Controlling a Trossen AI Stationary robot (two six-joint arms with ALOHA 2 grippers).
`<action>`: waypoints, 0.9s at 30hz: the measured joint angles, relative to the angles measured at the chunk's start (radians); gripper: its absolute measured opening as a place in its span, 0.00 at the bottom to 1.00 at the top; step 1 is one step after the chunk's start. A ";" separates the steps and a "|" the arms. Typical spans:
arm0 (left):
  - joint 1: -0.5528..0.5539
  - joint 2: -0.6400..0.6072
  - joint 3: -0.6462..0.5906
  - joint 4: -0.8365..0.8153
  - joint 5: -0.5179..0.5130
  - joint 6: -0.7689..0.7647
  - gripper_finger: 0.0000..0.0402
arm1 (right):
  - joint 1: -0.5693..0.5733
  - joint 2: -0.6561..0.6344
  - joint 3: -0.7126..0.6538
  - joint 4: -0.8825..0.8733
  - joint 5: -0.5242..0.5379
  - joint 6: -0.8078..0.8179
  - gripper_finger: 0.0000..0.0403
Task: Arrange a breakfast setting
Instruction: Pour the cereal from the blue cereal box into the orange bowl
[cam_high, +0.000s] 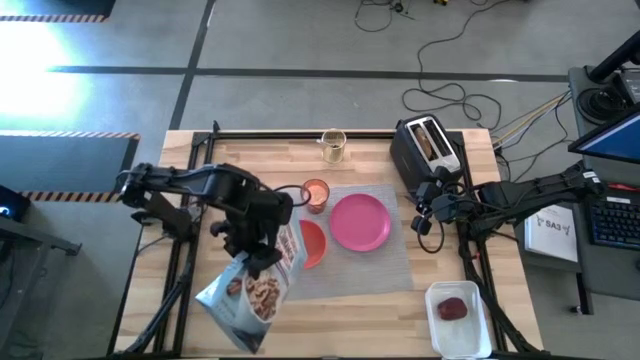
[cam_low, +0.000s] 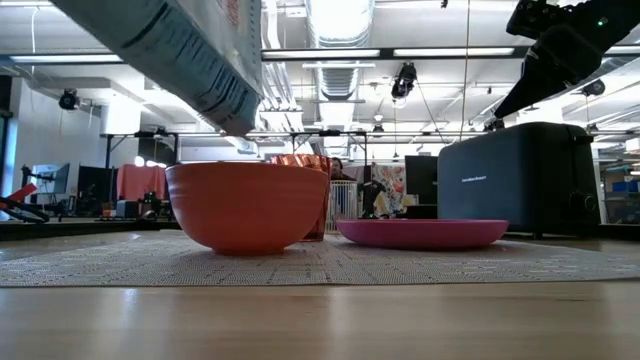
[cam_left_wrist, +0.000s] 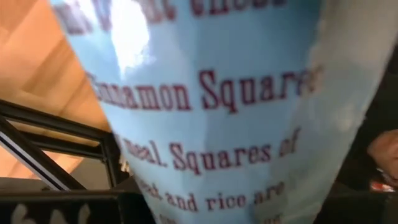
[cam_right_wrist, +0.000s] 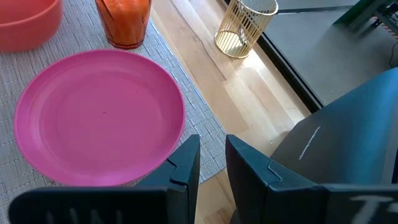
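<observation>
Over the wooden desk (cam_high: 350, 310) we see the left gripper (cam_high: 252, 252) holding a pale blue cereal bag (cam_high: 255, 295) aloft, jaws part-way closed on the bag's upper end. The bag hangs tilted beside the red-orange bowl (cam_high: 314, 243), its printed face filling the left wrist view.

The bowl sits on the grey woven placemat (cam_high: 385, 262) with the round pink plate (cam_high: 361, 221) just beside it and the small orange cup (cam_high: 315, 194) behind them, near the mat's far edge.

The right gripper (cam_high: 428, 213) hovers above the desk between the plate and the black toaster (cam_high: 425, 152). Its jaws stand a narrow gap apart and hold nothing.

A brown toast slice (cam_high: 427, 140) stands in one toaster slot. A gold wire holder (cam_high: 333, 144) stands at the desk's far edge.

At the near right corner, a white tray (cam_high: 458, 321) carries a small dark-red item (cam_high: 452, 309).
</observation>
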 joint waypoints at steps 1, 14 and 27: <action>0.011 0.000 0.000 0.000 0.015 0.000 0.37 | 0.000 0.000 0.000 0.000 0.000 0.000 0.17; 0.102 0.000 -0.013 0.000 0.090 0.006 0.37 | 0.000 0.000 0.000 0.000 0.000 0.000 0.17; 0.132 -0.001 -0.139 0.000 0.207 0.061 0.37 | 0.000 0.000 0.000 0.000 0.000 0.000 0.17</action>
